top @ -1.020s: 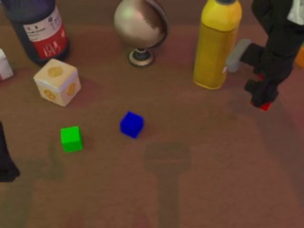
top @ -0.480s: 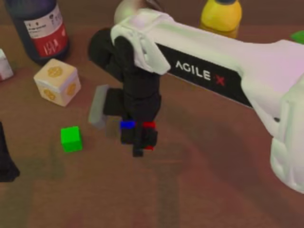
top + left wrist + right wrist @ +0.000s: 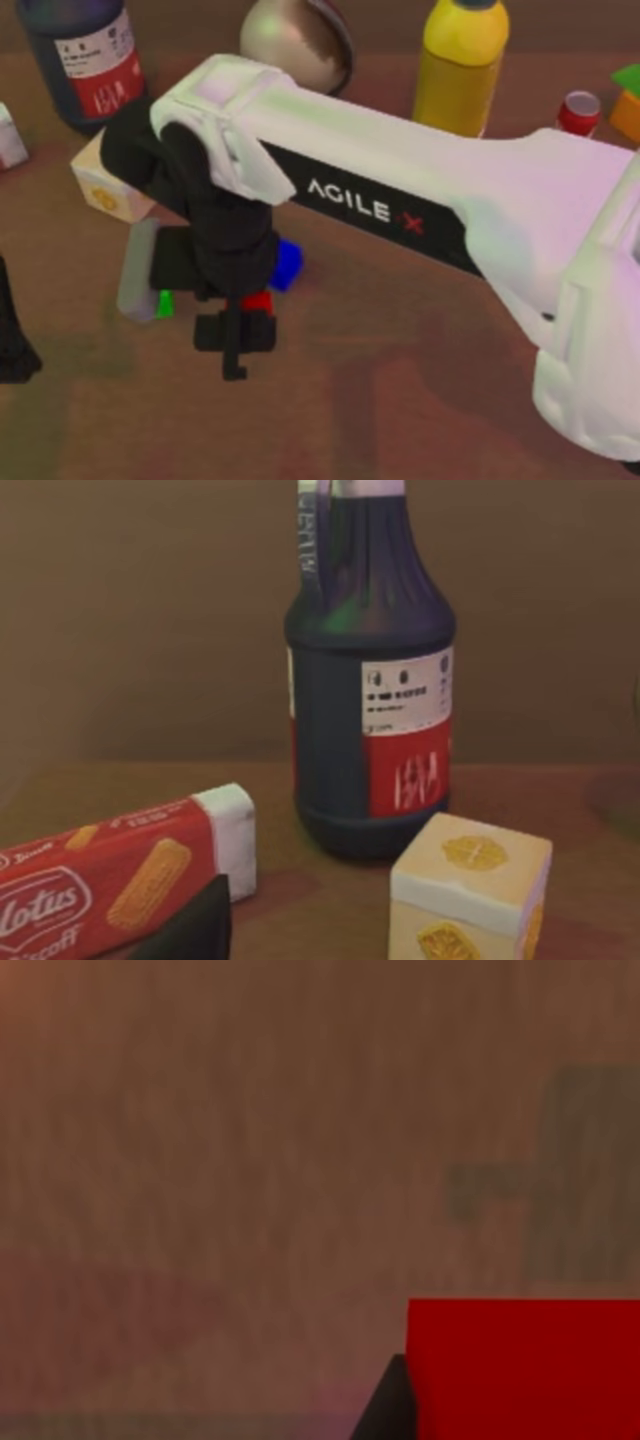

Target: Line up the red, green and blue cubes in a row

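Red small plain cube [image 3: 257, 302] sits pinched in the right gripper [image 3: 240, 325], which hangs over the table's mid-left, btwn the other two task cubes. Right wrist view confirms the hold: red face fills the corner w/ a dark finger [image 3: 385, 1405] pressed to its side, bare brown wooden table [image 3: 220, 1160] beyond it.

Key relation: small bright green cube [image 3: 165, 303] lies just to the top view's left of the red one, mostly hidden behind the grey wrist camera block [image 3: 137, 270], only a sliver showing. Small deep blue cube [image 3: 287, 265] is just to the right of red and a bit farther up the table, half covered by the white AgileX arm [image 3: 400, 200]. So red is already in the slot btwn them; row axis would run left-right across the table, slightly slanted since blue sits higher than green.

Cubes have no long axis; what counts is face alignment. Blue looks turned a little off-square, red's yaw can't be read under the gripper. Can't tell if red is touching the table yet or just above it.

Judgement: next move is prob. a short lowering and release.

Left gripper [image 3: 12, 350] parked at far left edge, nearer green, but idle; can't tell its opening. Its wrist view shows only clutter.
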### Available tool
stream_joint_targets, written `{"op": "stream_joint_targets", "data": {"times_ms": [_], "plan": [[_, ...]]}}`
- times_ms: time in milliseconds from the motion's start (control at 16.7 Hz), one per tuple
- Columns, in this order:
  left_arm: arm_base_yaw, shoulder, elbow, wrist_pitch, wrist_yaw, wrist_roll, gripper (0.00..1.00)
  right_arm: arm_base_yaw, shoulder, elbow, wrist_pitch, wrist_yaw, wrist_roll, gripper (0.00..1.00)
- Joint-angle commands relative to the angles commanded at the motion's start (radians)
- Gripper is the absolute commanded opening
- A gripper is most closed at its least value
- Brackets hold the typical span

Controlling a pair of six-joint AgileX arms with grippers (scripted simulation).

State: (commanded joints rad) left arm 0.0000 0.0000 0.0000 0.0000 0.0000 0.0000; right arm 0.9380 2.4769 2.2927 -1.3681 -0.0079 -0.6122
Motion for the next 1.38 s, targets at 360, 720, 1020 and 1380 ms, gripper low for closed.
{"op": "stream_joint_targets", "data": {"times_ms": [360, 720, 1020, 1380], "plan": [[0.000, 0.000, 0.000, 0.000, 0.000, 0.000, 1.00, -0.003, 0.014, -0.141, 0.158, 0.001, 0.005, 0.00], [0.000, 0.000, 0.000, 0.000, 0.000, 0.000, 1.00, 0.003, 0.029, -0.231, 0.256, 0.002, 0.000, 0.00], [0.000, 0.000, 0.000, 0.000, 0.000, 0.000, 1.00, 0.003, 0.029, -0.231, 0.256, 0.002, 0.000, 0.30], [0.000, 0.000, 0.000, 0.000, 0.000, 0.000, 1.00, 0.003, 0.029, -0.231, 0.256, 0.002, 0.000, 0.75]]}}
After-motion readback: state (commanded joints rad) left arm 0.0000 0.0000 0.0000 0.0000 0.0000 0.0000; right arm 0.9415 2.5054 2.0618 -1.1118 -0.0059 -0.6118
